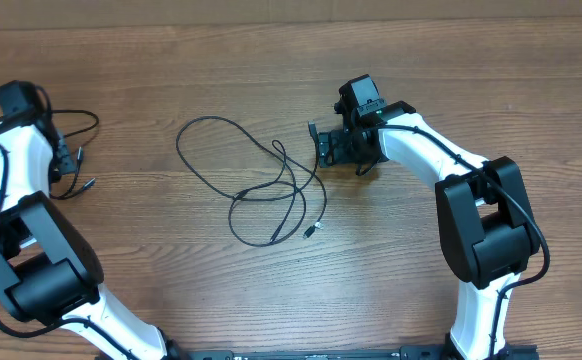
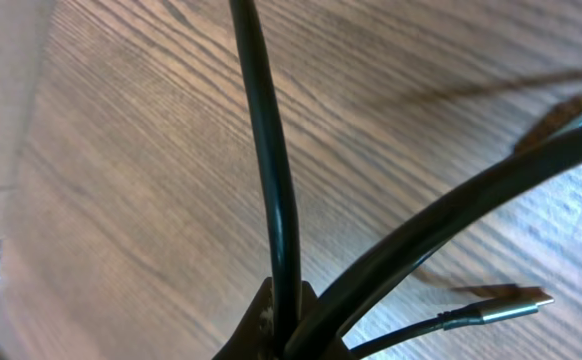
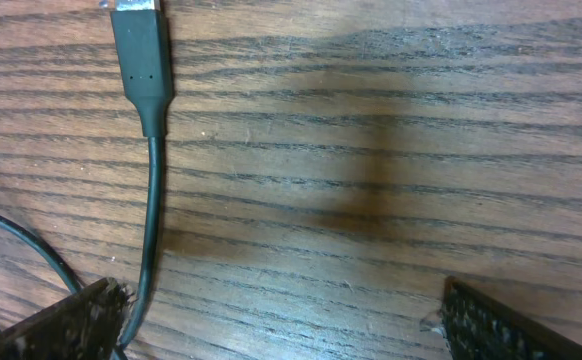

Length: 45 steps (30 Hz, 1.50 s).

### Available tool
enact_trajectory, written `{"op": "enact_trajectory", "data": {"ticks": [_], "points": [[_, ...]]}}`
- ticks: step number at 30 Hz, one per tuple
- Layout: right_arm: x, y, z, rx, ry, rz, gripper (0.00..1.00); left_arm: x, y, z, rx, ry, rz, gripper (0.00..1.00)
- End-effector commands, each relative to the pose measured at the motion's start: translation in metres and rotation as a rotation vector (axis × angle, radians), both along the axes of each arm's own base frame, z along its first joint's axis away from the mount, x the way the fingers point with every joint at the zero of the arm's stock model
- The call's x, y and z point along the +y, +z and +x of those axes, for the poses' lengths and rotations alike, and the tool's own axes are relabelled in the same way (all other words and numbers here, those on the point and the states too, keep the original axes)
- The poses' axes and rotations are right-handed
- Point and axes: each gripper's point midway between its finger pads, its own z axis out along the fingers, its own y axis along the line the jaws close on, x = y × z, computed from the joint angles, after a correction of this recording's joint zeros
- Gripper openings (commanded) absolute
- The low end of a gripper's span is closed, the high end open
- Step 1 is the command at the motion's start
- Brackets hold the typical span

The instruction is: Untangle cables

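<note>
left gripper (image 2: 287, 334) pinching cables (image 2: 274, 180) | right gripper (image 3: 281, 300) spread, beside loose cable (image 3: 152, 200) | wood table (image 1: 271, 60)

Overhead faces straight down; 2 wrist views skim the table (image 1: 221, 60), sharing its cables (image 3: 143, 60) up close.

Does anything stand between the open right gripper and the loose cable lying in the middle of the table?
Nothing visible does. The right gripper stands open right beside the looped cable. The wrist view shows its plug end lying on the bare table, the cord running past one finger.
</note>
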Motion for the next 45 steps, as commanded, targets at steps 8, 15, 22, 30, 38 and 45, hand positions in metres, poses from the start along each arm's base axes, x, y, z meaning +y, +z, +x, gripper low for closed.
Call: {"op": "enact_trajectory", "data": {"ticks": [8, 15, 22, 30, 38, 45], "points": [[-0.005, -0.02, -0.013, 0.052, -0.003, -0.01, 1.0, -0.036, -0.008, 0.046, -0.164, -0.344, -0.248, 0.04], [-0.005, -0.02, -0.013, 0.052, -0.003, -0.01, 1.0, -0.057, -0.007, 0.061, -0.21, -0.511, -0.321, 0.04], [-0.005, -0.02, -0.013, 0.053, -0.003, -0.011, 1.0, -0.054, -0.005, 0.062, -0.211, -0.514, -0.3, 0.04], [-0.005, -0.02, -0.013, 0.052, -0.003, -0.01, 1.0, -0.038, -0.004, 0.06, -0.191, -0.484, -0.234, 0.04], [-0.005, -0.02, -0.012, 0.05, -0.003, -0.009, 1.0, -0.038, -0.003, 0.061, -0.205, -0.459, -0.239, 0.95], [-0.004, -0.02, -0.012, 0.047, -0.003, -0.008, 1.0, -0.04, -0.005, 0.059, -0.224, -0.392, -0.266, 0.99]]}}
